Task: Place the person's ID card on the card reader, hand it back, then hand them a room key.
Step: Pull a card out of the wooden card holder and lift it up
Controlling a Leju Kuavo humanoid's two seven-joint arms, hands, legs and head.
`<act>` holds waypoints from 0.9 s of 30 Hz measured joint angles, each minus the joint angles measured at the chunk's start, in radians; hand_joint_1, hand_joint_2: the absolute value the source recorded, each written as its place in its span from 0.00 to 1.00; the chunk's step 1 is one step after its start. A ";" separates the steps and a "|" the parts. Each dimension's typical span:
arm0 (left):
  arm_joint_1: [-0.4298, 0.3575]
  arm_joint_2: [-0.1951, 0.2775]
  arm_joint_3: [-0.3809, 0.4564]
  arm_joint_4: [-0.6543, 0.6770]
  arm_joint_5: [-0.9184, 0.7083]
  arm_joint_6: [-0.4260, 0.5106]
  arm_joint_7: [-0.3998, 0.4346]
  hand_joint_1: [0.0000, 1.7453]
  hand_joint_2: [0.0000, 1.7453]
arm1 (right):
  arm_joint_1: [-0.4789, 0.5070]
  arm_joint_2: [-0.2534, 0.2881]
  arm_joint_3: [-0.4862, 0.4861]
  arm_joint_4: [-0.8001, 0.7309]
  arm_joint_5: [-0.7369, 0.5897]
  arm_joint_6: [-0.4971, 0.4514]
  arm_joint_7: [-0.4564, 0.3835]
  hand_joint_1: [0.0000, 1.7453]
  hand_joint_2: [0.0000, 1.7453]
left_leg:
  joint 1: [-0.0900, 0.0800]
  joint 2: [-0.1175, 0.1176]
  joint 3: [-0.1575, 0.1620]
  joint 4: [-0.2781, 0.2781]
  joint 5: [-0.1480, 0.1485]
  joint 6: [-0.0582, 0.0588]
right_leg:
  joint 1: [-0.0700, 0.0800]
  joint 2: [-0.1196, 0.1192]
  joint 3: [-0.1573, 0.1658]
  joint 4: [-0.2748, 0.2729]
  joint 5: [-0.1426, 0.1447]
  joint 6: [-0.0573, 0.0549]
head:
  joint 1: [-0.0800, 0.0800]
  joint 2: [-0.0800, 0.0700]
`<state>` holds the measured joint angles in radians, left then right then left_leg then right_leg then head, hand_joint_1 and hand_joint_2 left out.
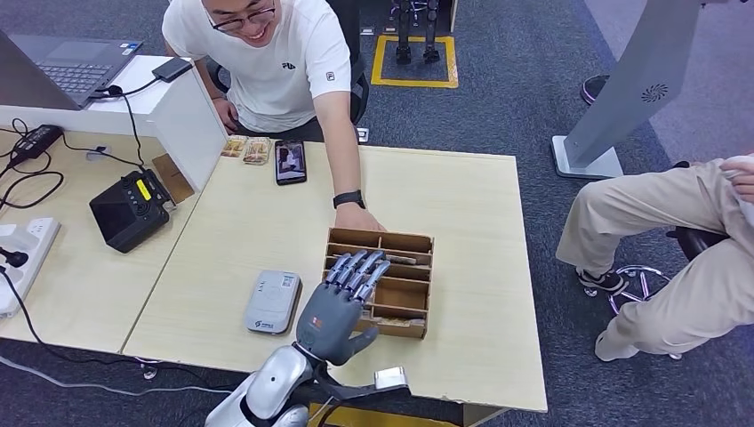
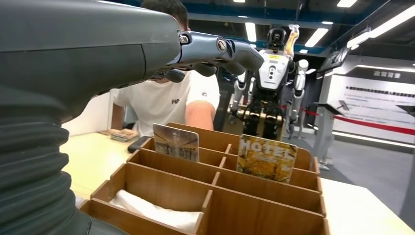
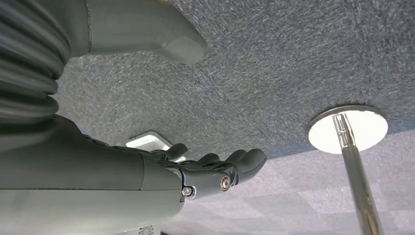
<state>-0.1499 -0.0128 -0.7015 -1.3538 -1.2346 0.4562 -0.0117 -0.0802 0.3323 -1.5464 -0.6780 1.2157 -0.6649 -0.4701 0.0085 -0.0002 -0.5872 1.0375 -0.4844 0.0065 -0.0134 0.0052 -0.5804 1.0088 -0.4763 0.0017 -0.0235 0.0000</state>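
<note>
Silver and close to the lens in the head view, the left arm rises from the near table edge and ends in the left hand [image 1: 342,307], held flat, palm down, over the near half of the wooden divided box [image 1: 418,242]. Its fingers [image 1: 356,269] lie straight, side by side and slightly apart, holding nothing; the thumb juts toward the box's front wall. From the left wrist view the fingers [image 2: 230,51] reach out level above the compartments without touching the cards.

Two room key cards stand upright in the box: one with a pale picture [image 2: 175,142] in a compartment toward the person, another with yellow foliage and the word HOTEL [image 2: 266,157] in the neighbouring compartment. White crumpled material [image 2: 151,210] lies in a compartment of the second-nearest row.

A person in a white shirt leans over the far side of the light wooden table [image 1: 480,356], their hand [image 1: 358,218] resting at the box's far rim. Just beside the box, toward the robot's left, lies the grey card reader [image 1: 272,302], its top bare. I cannot tell where the ID card is.

Hanging above grey carpet, the right hand [image 3: 205,171] has loosely extended fingers [image 3: 249,160], empty.
</note>
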 joint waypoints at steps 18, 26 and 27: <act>-0.010 -0.009 0.000 0.075 -0.136 0.001 0.072 0.00 1.00 | 0.000 0.000 0.000 0.000 0.002 0.000 0.003 0.00 1.00 | 0.000 0.000 0.000 0.000 0.000 0.000 | 0.000 0.000 0.000 0.000 0.000 0.000 | 0.000 0.000; -0.013 -0.018 0.000 0.099 -0.148 0.040 0.084 0.00 1.00 | 0.000 0.000 0.000 0.000 0.002 0.000 0.003 0.00 1.00 | 0.000 0.000 0.000 0.000 0.000 0.000 | 0.000 0.000 0.000 0.000 0.000 0.000 | 0.000 0.000; -0.013 -0.018 0.000 0.100 -0.149 0.041 0.084 0.00 1.00 | 0.000 0.000 0.000 0.000 0.002 0.000 0.003 0.00 1.00 | 0.000 0.000 0.000 0.000 0.000 0.000 | 0.000 0.000 0.000 0.000 0.000 0.000 | 0.000 0.000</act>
<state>-0.1625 -0.0309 -0.7015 -1.2539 -1.3832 0.4971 0.0725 -0.0802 0.3323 -1.5465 -0.6783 1.2177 -0.6649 -0.4673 0.0085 -0.0003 -0.5873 1.0375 -0.4845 0.0065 -0.0134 0.0052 -0.5804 1.0088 -0.4763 0.0017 -0.0237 0.0000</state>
